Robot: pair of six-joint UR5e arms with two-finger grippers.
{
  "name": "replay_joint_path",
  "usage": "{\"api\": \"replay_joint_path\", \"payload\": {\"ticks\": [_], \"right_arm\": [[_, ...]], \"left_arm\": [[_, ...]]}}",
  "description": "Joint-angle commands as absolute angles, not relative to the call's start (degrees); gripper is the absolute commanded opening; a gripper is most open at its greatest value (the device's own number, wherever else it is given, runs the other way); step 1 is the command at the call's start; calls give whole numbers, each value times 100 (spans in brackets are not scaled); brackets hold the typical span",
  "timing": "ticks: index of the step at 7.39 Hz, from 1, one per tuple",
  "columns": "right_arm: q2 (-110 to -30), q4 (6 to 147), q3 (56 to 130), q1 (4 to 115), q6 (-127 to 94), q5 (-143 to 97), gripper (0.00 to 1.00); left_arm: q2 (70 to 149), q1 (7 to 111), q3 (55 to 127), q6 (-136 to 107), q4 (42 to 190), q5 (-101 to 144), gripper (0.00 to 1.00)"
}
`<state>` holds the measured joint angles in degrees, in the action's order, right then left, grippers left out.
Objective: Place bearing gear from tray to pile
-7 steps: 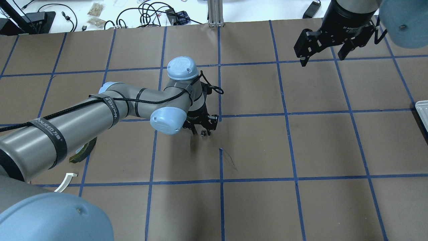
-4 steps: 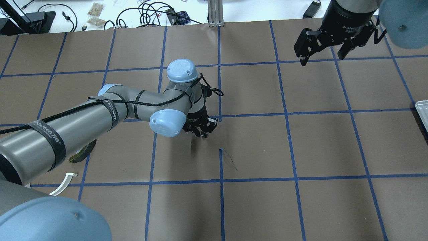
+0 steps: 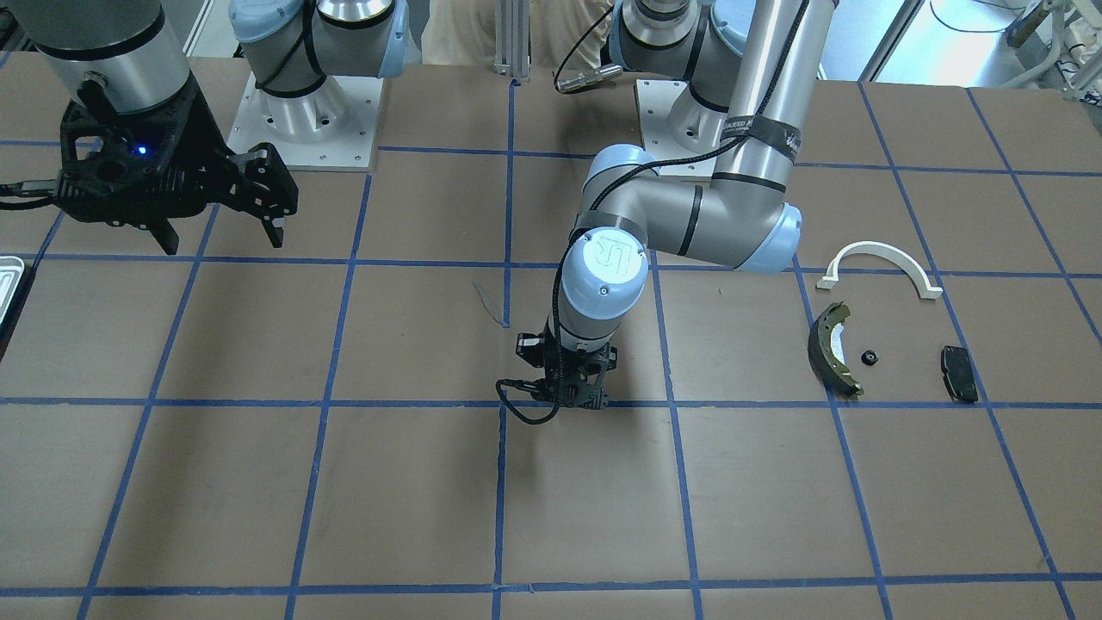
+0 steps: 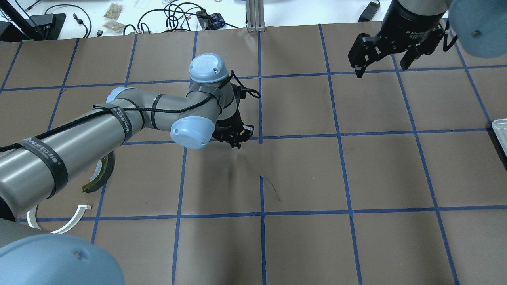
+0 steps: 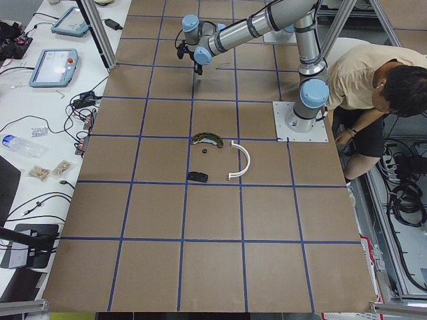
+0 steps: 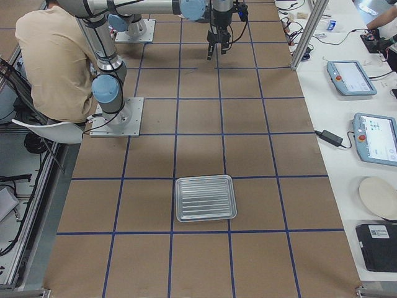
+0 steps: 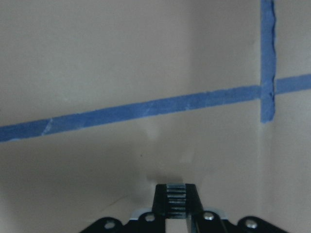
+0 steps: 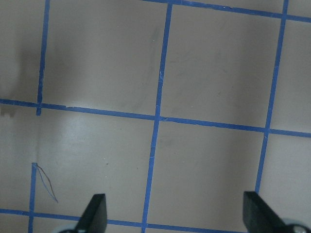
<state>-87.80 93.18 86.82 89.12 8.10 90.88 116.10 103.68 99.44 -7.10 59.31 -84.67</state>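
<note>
My left gripper (image 4: 236, 143) is shut near the table's middle, just above a blue tape line. In the left wrist view a small ribbed dark part, the bearing gear (image 7: 176, 200), sits pinched between the fingertips. The silvery tray (image 6: 205, 197) lies empty at the table's right end; only its edge shows in the overhead view (image 4: 501, 134). The pile lies at the left end: a white arch (image 3: 878, 257), an olive brake shoe (image 3: 831, 343), a black pad (image 3: 958, 372) and a small black round part (image 3: 869, 356). My right gripper (image 4: 382, 67) is open and empty, high over the far right.
The table is brown paper with a blue tape grid. A thin torn mark in the paper (image 4: 271, 188) lies near the middle. Cables and tablets lie beyond the far edge (image 4: 178, 16). A person (image 5: 373, 80) sits behind the robot bases.
My left gripper has shut on the small dark part that lay between its fingers, and has moved with it toward the far side and slightly left. The right arm has not moved.
</note>
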Motion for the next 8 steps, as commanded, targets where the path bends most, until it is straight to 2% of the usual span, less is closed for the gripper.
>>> {"api": "replay_joint_path", "payload": {"ticks": [1, 3, 6, 8], "right_arm": [[-8780, 9316, 8684, 8912, 809, 9088, 100], [-8772, 9316, 8684, 8912, 817, 9088, 100], [-8780, 9316, 8684, 8912, 817, 9088, 100], [-8780, 9308, 8684, 8912, 817, 9088, 100]], "left_arm": [[11471, 9533, 9215, -441, 7043, -8500, 0], [11277, 8294, 8729, 574, 7950, -8621, 0], [11206, 6493, 8807, 2454, 8121, -9351, 0], [11381, 5638, 8955, 2742, 8138, -9343, 0]]}}
